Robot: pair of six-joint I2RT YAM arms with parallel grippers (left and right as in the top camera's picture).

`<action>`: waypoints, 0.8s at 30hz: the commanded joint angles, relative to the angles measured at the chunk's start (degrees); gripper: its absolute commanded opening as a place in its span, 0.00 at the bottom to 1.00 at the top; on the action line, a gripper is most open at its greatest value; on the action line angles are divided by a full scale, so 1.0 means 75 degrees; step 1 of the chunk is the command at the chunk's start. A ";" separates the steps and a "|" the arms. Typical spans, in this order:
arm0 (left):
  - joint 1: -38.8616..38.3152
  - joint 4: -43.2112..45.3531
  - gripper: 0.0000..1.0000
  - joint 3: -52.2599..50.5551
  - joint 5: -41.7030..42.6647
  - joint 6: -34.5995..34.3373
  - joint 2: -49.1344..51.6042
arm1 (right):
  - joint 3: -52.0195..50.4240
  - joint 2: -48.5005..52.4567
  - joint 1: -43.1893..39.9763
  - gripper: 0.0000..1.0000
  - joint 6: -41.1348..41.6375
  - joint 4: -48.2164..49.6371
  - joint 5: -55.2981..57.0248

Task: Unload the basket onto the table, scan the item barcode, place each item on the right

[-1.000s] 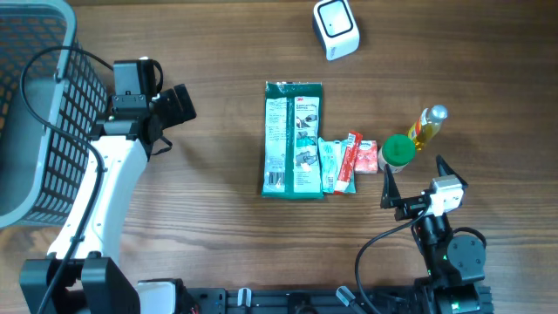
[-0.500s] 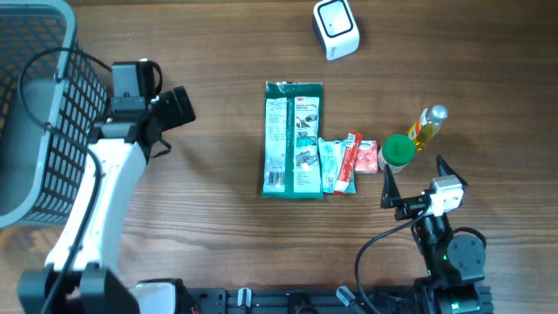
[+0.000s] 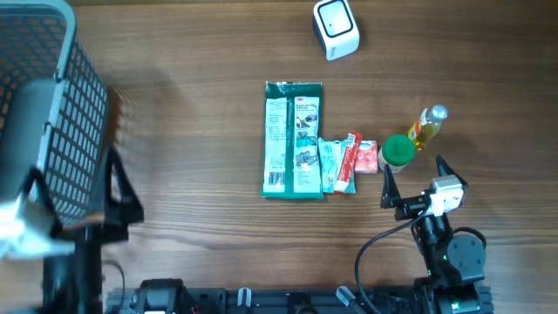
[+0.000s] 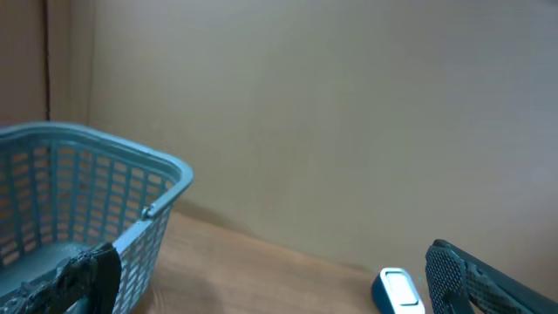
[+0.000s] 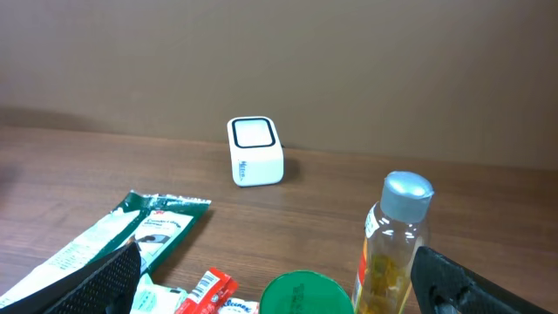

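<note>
The white barcode scanner (image 3: 336,28) stands at the table's far edge and also shows as the scanner (image 4: 397,290) and scanner (image 5: 255,151) in the wrist views. The items lie mid-table: a green flat package (image 3: 293,139), a pale tissue pack (image 3: 330,166), a red packet (image 3: 350,160), a green-lidded jar (image 3: 398,150) and a bottle of yellow liquid (image 3: 428,125). My right gripper (image 3: 417,177) stands open just in front of the jar, holding nothing. My left gripper (image 4: 270,266) is open and empty, blurred at the front left beside the basket.
A blue-grey mesh basket (image 3: 52,113) fills the left side, and the basket (image 4: 87,201) looms close in the left wrist view. Bare wood lies between basket and green package. The right arm's base and cable (image 3: 449,253) sit at the front right.
My left arm has swung from beside the basket's right side back to the front left corner, and is blurred. The right arm and the items have not moved.
</note>
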 commanded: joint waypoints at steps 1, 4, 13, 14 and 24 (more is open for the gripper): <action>0.0032 -0.0408 1.00 -0.0621 -0.0067 0.0044 -0.1058 | -0.0009 -0.0085 -0.0047 0.99 -0.0012 0.0020 -0.0079; 0.0032 -0.0883 1.00 -0.1451 -0.0067 0.0044 -0.1920 | -0.0009 -0.0082 -0.0047 1.00 -0.0015 0.0020 -0.0079; 0.0032 -0.0475 1.00 -0.3343 0.0152 0.0041 -0.3042 | -0.0009 -0.0082 -0.0047 1.00 -0.0012 0.0020 -0.0079; 0.0032 -0.0248 1.00 -0.3416 0.0242 0.0038 -0.3042 | -0.0009 -0.0082 -0.0047 1.00 -0.0012 0.0020 -0.0079; 0.0032 0.8416 1.00 -0.6117 0.2355 0.0038 -0.3042 | -0.0009 -0.0085 -0.0047 1.00 -0.0012 0.0020 -0.0079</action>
